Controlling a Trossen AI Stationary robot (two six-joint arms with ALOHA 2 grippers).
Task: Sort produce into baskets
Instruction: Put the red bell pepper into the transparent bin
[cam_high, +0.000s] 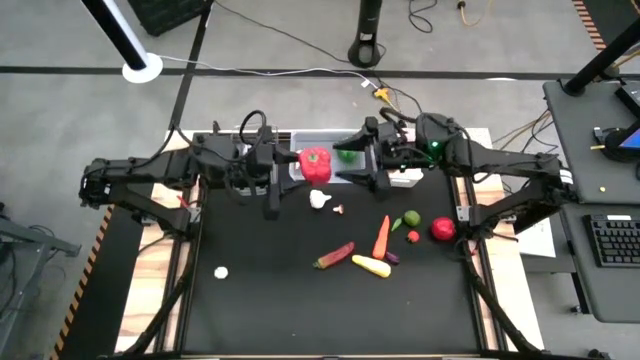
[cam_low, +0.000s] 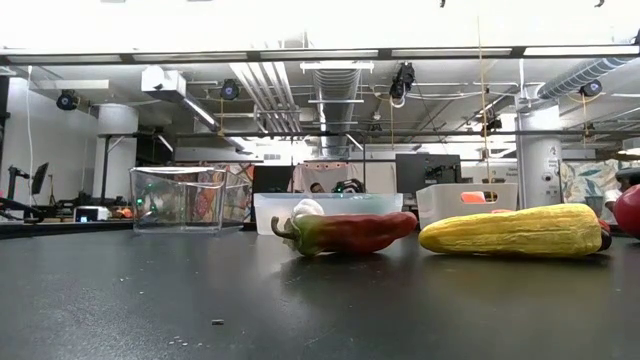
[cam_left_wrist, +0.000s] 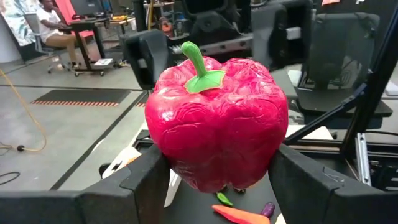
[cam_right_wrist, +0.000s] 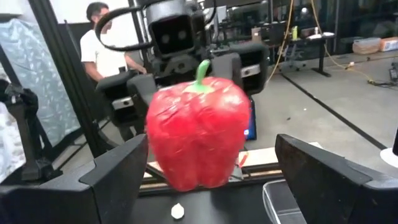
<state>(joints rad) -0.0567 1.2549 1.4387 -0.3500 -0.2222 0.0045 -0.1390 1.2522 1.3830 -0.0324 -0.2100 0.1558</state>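
Observation:
A big red bell pepper (cam_high: 316, 165) with a green stem hangs in the air above the bins at the table's far edge. My left gripper (cam_high: 296, 168) is shut on it and shows in the left wrist view (cam_left_wrist: 221, 186). My right gripper (cam_high: 352, 166) is open and faces it from the other side. In the right wrist view (cam_right_wrist: 205, 180) its fingers stand wide on either side of the pepper (cam_right_wrist: 198, 134). Whether they touch it, I cannot tell. A green pepper (cam_high: 346, 155) shows by the bins. My left gripper pinches the red pepper's lower sides (cam_left_wrist: 166, 158) between its two fingers (cam_left_wrist: 146, 183). The fingers come level from the table's left. The pepper is lifted clear and sits upright, its stem (cam_left_wrist: 198, 62) up.
A narrow clear bin (cam_low: 180, 198), a wider clear bin (cam_low: 325, 208) and a white bin (cam_low: 465, 203) stand at the far edge. On the mat lie garlic (cam_high: 319, 199), a carrot (cam_high: 381, 237), a chili (cam_high: 333, 256), a squash (cam_high: 371, 266), an apple (cam_high: 443, 229) and a white piece (cam_high: 221, 271).

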